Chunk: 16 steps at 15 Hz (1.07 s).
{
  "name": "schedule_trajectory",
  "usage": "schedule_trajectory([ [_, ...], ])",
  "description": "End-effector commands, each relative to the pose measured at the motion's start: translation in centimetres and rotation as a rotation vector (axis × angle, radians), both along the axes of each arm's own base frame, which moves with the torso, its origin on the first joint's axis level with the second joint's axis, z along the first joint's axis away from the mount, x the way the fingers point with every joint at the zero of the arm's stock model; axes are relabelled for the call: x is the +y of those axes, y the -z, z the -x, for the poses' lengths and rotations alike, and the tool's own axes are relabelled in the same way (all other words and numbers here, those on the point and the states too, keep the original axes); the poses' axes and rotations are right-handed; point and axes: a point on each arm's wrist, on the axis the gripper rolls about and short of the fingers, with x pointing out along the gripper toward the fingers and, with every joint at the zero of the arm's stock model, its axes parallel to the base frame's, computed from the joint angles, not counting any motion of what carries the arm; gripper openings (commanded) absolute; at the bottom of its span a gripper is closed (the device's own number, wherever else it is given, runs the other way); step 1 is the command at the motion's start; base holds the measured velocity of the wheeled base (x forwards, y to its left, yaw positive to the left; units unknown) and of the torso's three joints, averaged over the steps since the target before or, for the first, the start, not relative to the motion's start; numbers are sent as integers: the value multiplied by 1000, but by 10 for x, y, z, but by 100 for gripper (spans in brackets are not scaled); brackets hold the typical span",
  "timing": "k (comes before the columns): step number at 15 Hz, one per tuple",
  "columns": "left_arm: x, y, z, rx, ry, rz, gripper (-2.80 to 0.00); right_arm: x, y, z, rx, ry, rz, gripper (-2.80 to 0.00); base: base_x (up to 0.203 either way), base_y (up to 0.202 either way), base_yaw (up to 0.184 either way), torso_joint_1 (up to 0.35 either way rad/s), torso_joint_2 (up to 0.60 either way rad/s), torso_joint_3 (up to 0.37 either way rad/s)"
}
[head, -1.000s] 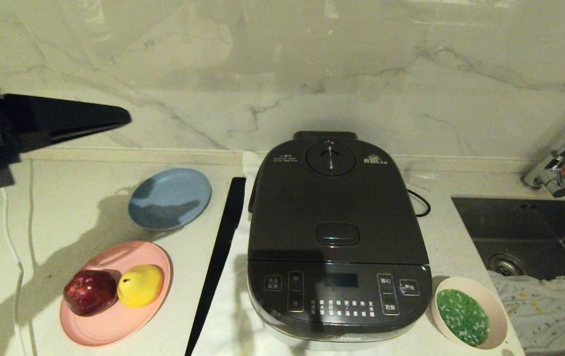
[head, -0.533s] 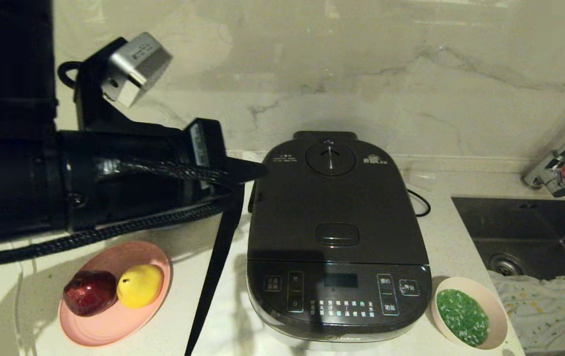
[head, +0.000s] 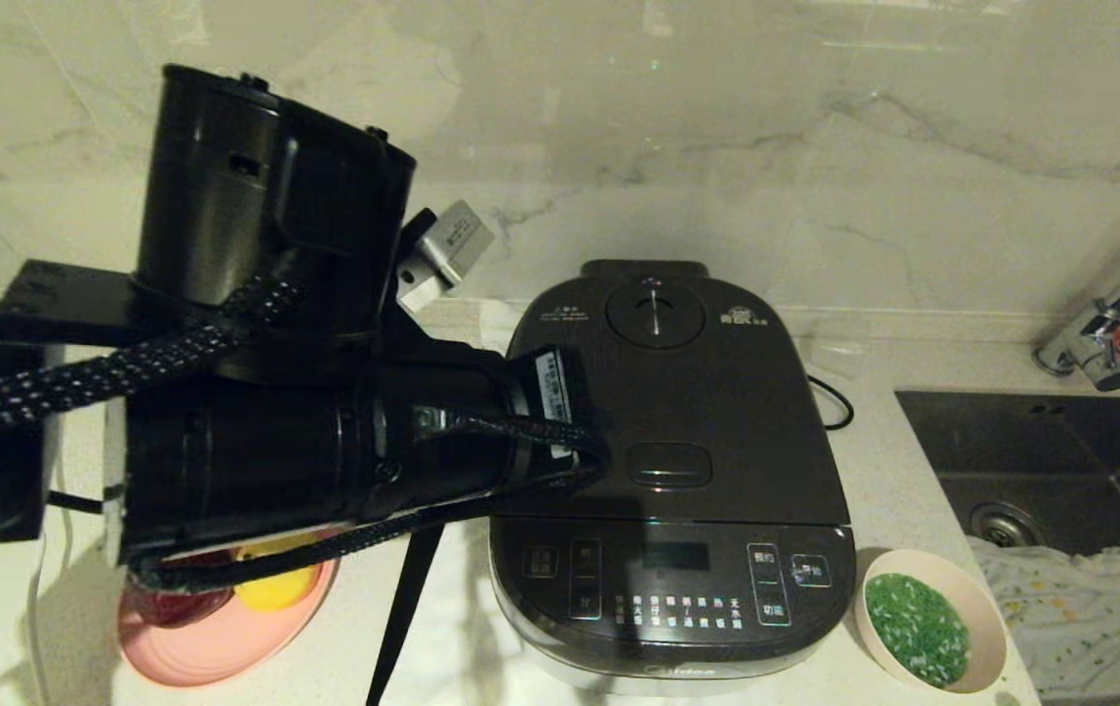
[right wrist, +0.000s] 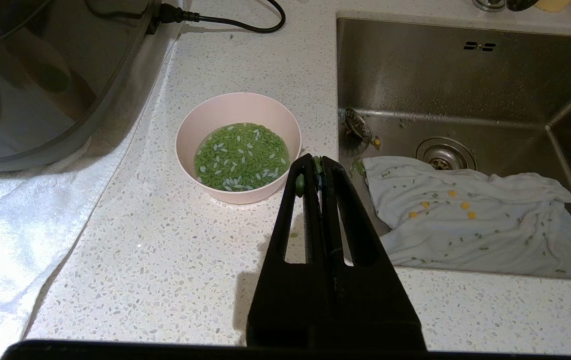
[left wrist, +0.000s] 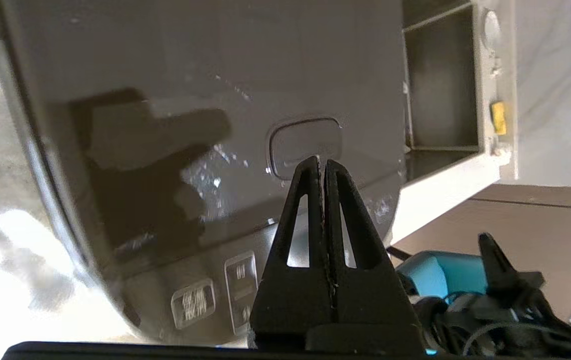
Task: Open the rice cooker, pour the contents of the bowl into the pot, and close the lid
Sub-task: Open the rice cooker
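Observation:
The dark grey rice cooker (head: 678, 579) stands mid-counter with its lid (head: 717, 392) closed, so the pot is hidden. My left arm (head: 325, 451) reaches across from the left over the lid. My left gripper (left wrist: 319, 162) is shut, its tips just short of the rectangular release button (left wrist: 305, 145), which sits at the lid's front (head: 669, 464). The pale pink bowl (head: 982, 598) stands right of the cooker, holding green and white contents (head: 916, 628). My right gripper (right wrist: 315, 162) is shut and hovers beside the bowl (right wrist: 238, 107), a few green bits stuck at its tips.
A pink plate (head: 217, 657) with fruit lies half under the left arm. A black strip (head: 403, 608) lies left of the cooker. At the right are a sink (head: 1060, 461) with a white cloth (head: 1080, 608) and a faucet (head: 1099, 333). A power cord (right wrist: 235, 22) trails behind the cooker.
The left arm has swung in from the far left and out over the cooker lid, hiding the blue plate. The cooker and bowl have not moved.

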Motion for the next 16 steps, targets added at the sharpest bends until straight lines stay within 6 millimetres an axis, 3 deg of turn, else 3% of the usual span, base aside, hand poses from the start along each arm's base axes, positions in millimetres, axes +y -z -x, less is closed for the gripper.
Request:
schedule_trajectory([
  [1,-9,12,-7,24,-1,-25,-280,0,0,0,-1,0,0,-280,0,0,0,0,0,0],
  [5,-19,28,-10,58,6,-58,-280,0,0,0,1,0,0,-280,0,0,0,0,0,0],
  [16,-31,44,-19,65,2,-49,-280,0,0,0,-1,0,0,-280,0,0,0,0,0,0],
])
